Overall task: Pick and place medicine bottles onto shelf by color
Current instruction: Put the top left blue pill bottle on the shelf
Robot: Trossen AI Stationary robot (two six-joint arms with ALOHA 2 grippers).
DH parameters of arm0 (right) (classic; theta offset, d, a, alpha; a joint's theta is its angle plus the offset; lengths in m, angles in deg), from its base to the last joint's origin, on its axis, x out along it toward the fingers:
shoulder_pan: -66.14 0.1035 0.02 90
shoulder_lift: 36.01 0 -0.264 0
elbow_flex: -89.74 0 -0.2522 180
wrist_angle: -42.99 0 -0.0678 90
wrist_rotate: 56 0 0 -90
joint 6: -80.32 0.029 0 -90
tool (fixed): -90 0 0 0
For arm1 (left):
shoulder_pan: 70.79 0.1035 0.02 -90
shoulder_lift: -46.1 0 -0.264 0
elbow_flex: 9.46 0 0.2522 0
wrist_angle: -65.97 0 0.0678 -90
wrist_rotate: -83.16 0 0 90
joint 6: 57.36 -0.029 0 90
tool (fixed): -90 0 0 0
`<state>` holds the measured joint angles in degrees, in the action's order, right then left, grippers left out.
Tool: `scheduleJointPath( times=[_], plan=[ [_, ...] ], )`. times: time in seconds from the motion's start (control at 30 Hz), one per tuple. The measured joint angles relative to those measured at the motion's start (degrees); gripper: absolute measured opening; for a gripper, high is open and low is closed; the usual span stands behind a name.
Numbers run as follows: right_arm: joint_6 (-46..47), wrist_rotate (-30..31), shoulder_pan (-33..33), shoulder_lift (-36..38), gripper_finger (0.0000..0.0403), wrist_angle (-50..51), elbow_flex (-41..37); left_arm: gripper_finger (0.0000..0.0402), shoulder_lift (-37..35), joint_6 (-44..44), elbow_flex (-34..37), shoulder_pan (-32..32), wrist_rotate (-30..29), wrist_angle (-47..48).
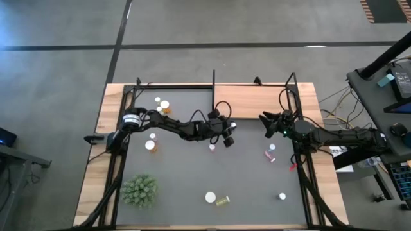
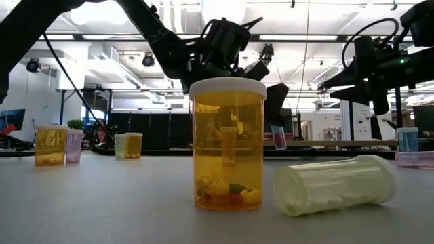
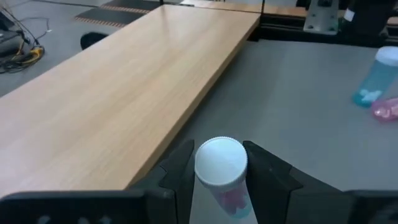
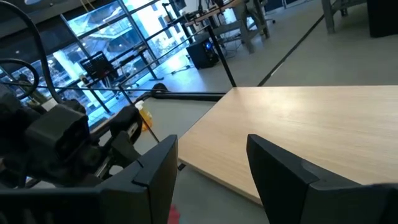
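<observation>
Overhead, the left gripper [image 1: 228, 136] hovers above the dark grey mat [image 1: 192, 186] on the counter, just beside the flat light-brown wooden shelf [image 1: 250, 101]; the right gripper [image 1: 268, 122] hangs at the shelf's front edge. At table height, an upright orange medicine bottle with a white cap [image 2: 228, 144] stands beside a toppled yellow-green bottle [image 2: 336, 184]. The left wrist shows its fingers [image 3: 177, 169] clamped on a white-capped pink bottle [image 3: 222, 171], near the shelf. The right wrist shows dark fingers [image 4: 155, 168] parted, empty, over the shelf's edge.

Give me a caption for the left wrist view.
Left fingers grip a white-capped pink bottle beside the wooden shelf.
</observation>
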<state>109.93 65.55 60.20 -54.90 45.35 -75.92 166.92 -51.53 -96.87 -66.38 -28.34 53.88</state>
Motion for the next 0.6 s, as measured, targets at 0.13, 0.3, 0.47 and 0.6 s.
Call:
scheduleJointPath(
  times=[0.13,0.3,0.47,0.6],
  plan=[
    [0.0,0.0,0.0,0.0,0.0183,0.0,0.0,0.0103,0.0,-0.2,0.0,0.0,0.1,1.8],
    [0.0,0.0,0.0,0.0,0.0183,0.0,0.0,0.0103,0.0,0.0,0.7,-0.4,0.1,4.6],
    [0.0,0.0,0.0,0.0,0.0183,0.0,0.0,0.0103,0.0,2.6,1.2,-0.4,0.1,4.2],
    [0.0,0.0,0.0,0.0,0.0183,0.0,0.0,0.0103,-0.1,2.8,2.1,-0.4,0.0,3.8]
  ],
)
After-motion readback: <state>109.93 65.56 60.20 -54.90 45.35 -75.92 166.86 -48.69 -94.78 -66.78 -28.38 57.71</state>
